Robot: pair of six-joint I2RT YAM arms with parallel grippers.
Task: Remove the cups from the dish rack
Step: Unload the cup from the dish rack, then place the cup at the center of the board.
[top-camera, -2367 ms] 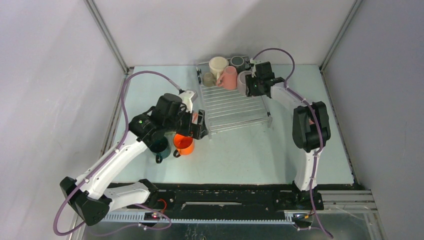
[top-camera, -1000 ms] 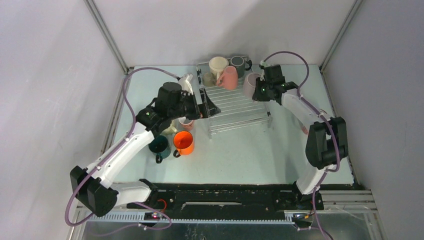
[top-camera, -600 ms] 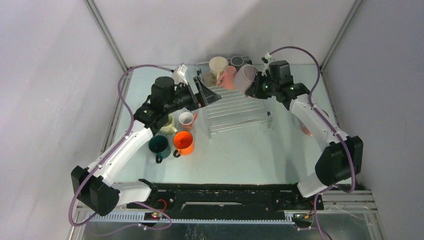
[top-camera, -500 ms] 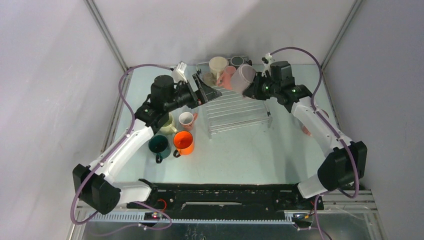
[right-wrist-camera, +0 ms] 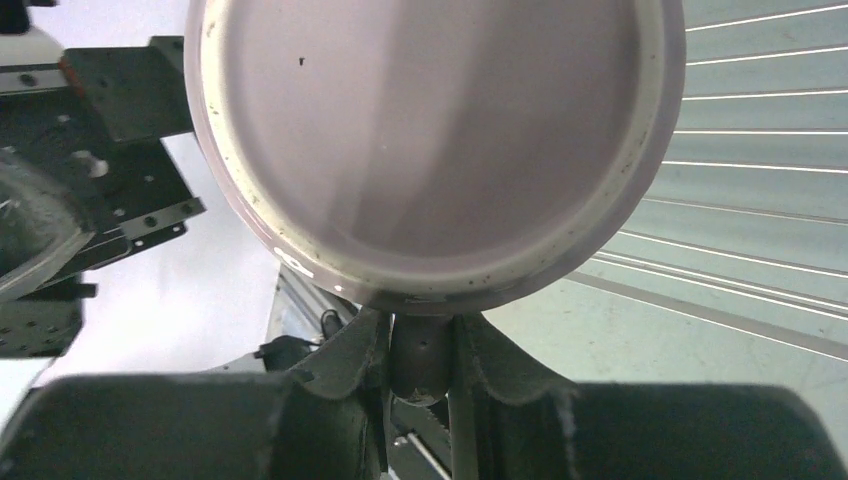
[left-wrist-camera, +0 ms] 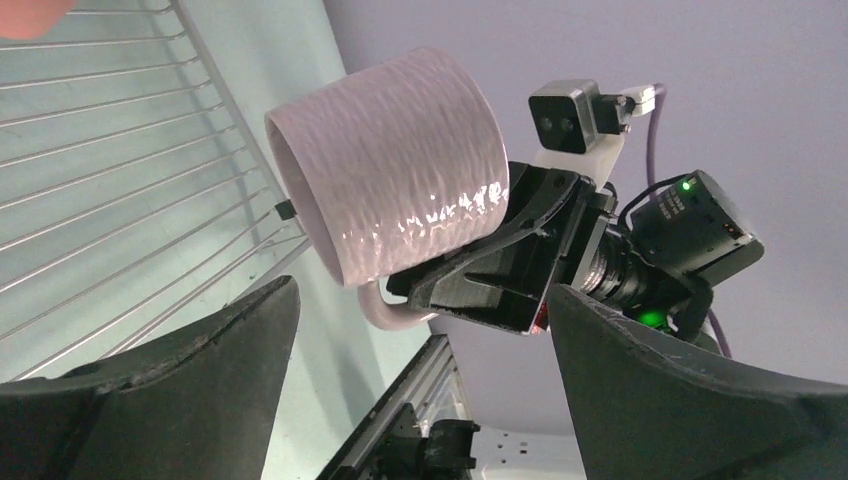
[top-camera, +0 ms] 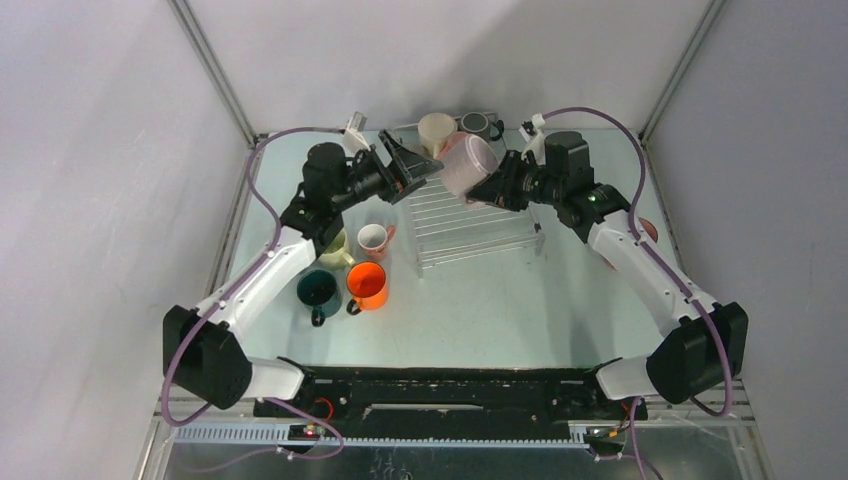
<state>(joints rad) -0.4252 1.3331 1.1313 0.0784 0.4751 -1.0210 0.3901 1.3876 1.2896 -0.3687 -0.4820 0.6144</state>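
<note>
Nearest the arms, left of the dish rack (top-camera: 470,215), four cups stand on the surface (top-camera: 480,310). There is a dark teal mug (top-camera: 320,291) and an orange mug (top-camera: 368,286), and just behind them a pale yellow-green mug (top-camera: 337,250) and a pink mug with a white inside (top-camera: 373,240). Right of the rack, a reddish cup (top-camera: 648,228) peeks out, mostly hidden behind the right arm.

Up over the rack's far left part, the right claw (right-wrist-camera: 420,355) is clamped tight on the handle of a mauve mug (top-camera: 462,165). It holds that mug clear of the wire ribs, tipped on its side. The left claw (top-camera: 413,165) hangs right beside it at the rack's far left corner. Its jaws are spread wide and grip nothing, and the left wrist view shows the mauve mug framed between them. I can't tell whether they touch it.

At the rack's far end, a cream mug (top-camera: 436,130) and a dark grey mug (top-camera: 476,123) sit side by side.
</note>
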